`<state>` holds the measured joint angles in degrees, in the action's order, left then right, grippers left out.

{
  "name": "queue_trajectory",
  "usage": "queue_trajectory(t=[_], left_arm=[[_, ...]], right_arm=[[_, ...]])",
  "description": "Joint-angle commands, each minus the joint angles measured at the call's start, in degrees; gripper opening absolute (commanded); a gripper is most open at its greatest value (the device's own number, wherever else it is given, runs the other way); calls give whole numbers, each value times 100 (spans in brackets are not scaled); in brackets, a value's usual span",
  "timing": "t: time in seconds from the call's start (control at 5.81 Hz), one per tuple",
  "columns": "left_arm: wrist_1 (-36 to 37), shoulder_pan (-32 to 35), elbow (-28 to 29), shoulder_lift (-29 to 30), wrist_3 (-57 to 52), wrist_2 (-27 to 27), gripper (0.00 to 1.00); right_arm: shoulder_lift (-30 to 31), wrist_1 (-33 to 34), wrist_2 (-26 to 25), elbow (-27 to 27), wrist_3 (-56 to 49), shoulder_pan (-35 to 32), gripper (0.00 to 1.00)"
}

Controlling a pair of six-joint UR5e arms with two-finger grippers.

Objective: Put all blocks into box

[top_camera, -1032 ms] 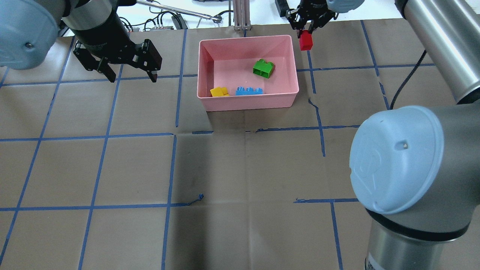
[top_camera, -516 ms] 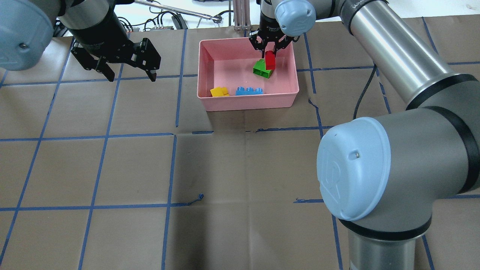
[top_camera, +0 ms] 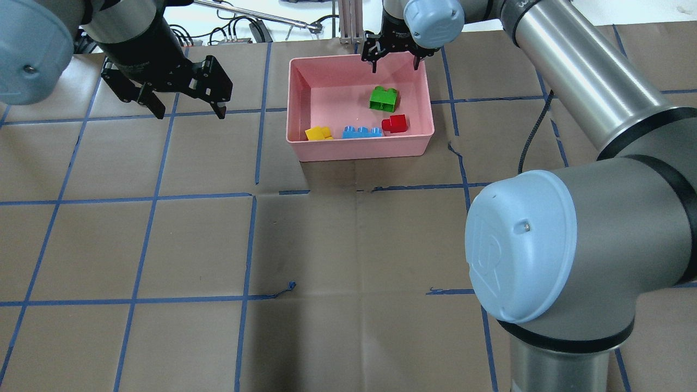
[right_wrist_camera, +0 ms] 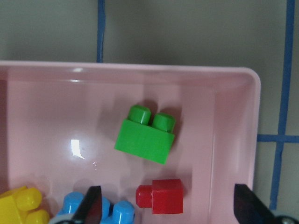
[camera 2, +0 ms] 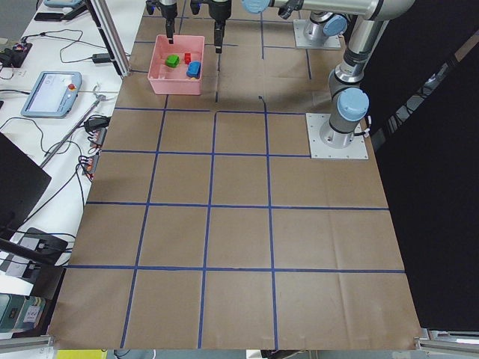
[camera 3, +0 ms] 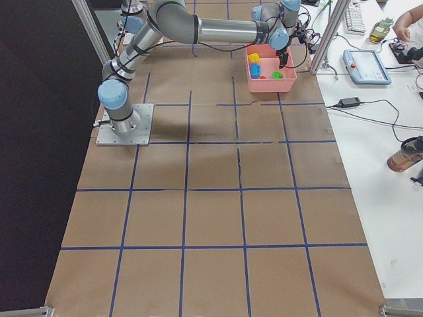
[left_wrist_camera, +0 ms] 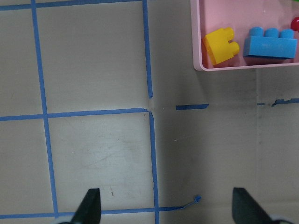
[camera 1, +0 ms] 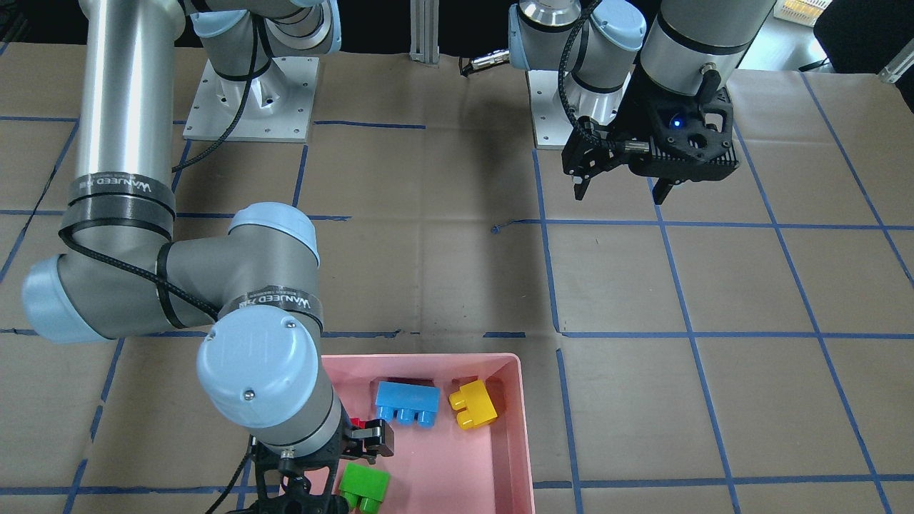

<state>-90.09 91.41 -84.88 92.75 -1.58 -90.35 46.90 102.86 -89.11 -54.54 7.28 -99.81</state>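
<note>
Block count inside the box (top_camera: 359, 149): four of four.

- green block (top_camera: 383, 99): on the box floor, right of the middle and toward the far wall, clear of the others
- red block (top_camera: 395, 124): by the box's near wall, toward its right corner, tipped with its stud pointing sideways at the blue one
- blue block (top_camera: 361, 132): along the near wall, about centre
- yellow block (top_camera: 318, 133): near-left corner of the box

(box sides as the overhead view gives them)

Right gripper (top_camera: 395, 66): above the box's far wall, jaws spread wide, nothing between them.
Left gripper (top_camera: 191, 115): well off the box's left side, above the table paper, jaws apart and empty.

Judgement: the placing work looks complete, since every block sits within the rim. As far as I can judge, nothing is left except drawing the right arm back from the box
</note>
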Motion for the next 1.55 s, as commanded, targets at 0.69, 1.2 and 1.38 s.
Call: queue_trajectory(t=[0.69,1.2,1.38], left_arm=[[-79,-44,-81,-117,-9,-18,99],[-70,-53,-72,-109,-9,-1,99],[-62,-70,-81,-100,-9,26,99]], right_arm=[[3064,-1691,-115,-2309,-412,541,99],[3702,-1760,-98,-2703,-299,726,100],[3747,-1865,-89,-2711,-280,726,100]])
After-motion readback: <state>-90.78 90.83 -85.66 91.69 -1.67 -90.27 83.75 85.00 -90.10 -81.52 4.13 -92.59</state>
